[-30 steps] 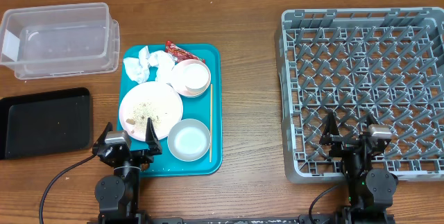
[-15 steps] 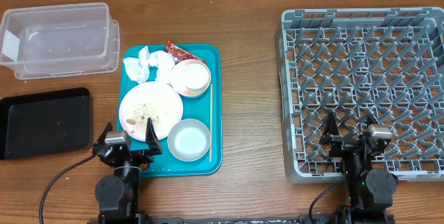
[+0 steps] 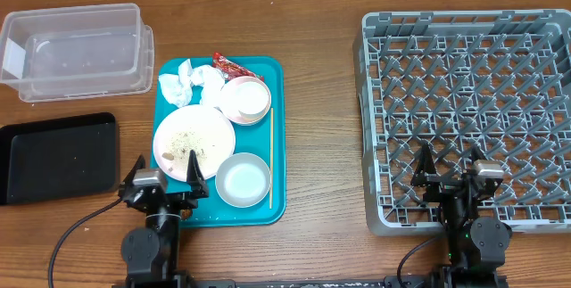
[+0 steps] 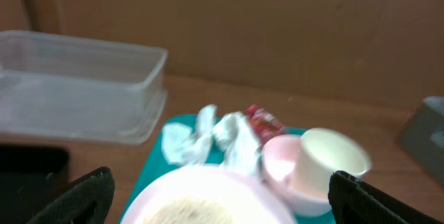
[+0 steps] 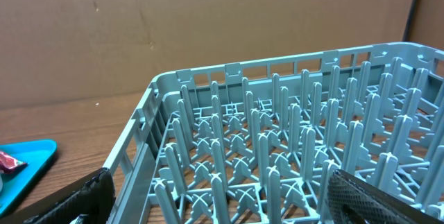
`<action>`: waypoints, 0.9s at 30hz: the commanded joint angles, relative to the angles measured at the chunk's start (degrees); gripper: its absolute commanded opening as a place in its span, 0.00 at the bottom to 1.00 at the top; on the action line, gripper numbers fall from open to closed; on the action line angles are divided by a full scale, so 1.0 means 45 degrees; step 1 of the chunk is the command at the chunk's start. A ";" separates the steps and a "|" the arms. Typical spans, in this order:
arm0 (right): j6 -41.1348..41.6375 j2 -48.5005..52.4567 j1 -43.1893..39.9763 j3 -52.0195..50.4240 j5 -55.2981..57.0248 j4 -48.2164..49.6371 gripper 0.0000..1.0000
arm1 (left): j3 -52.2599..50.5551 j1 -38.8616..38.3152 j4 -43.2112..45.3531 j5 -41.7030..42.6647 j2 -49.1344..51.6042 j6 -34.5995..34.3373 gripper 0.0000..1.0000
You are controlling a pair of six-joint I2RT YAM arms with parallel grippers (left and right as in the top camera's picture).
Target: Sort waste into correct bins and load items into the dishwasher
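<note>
Looks down on a wooden tabletop point(image 3: 321, 101) with a teal tray point(image 3: 277, 127) left of centre. Finds on that tray a large flat plate point(image 3: 214, 126) dusted with pale crumbs point(image 3: 185, 144). Finds a small bowl point(image 3: 243, 181) just beside the plate at the near right. Finds a second bowl point(image 3: 234, 102) at the far right, with a cup point(image 4: 331, 156) leaning tilted inside it. Finds crumpled napkins point(image 3: 192, 83) bunched in the tray's far left corner, close against the plate and the far bowl, and a red wrapper point(image 3: 230, 67) by the far rim. Notes a thin pale stick point(image 3: 269, 159) lying along the tray's right side.

Places a clear tub point(image 3: 71, 10) at the far left of the tabletop, one corner just beside the teal tray's far left corner. Places a shallow black tray point(image 3: 58, 156) nearer, to the left of the teal tray. Places the grey dish rack point(image 3: 367, 119) at the right, well apart from the teal tray.

Shows the left hand point(image 3: 164, 167) spread wide and gripping nothing, at the teal tray's near edge, its fingers point(image 4: 83, 196) framing the plate in the wrist view. Shows the right hand point(image 3: 448, 159) likewise spread wide, gripping nothing, above the near rows of the rack. Cannot tell whether either hand touches what lies beneath.
</note>
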 commanded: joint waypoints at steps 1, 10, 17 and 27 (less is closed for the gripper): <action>-0.0034 -0.0131 -0.0024 -0.0131 -0.0029 0.0073 1.00 | -0.0039 -0.0097 0.1059 0.2793 -0.0146 -0.3206 1.00; -0.0034 -0.0131 -0.0024 -0.0131 -0.0029 0.0073 1.00 | 0.0661 -0.0092 0.3648 0.5289 -0.0141 -0.5197 1.00; -0.0039 -0.0126 -0.0024 -0.0131 -0.0029 0.0073 1.00 | 0.4964 -0.0083 -0.2458 0.4328 0.1851 -0.2021 1.00; -0.0034 -0.0131 -0.0024 -0.0131 -0.0029 0.0073 1.00 | 1.0535 -0.0083 -0.6713 0.4415 0.7708 -0.0777 1.00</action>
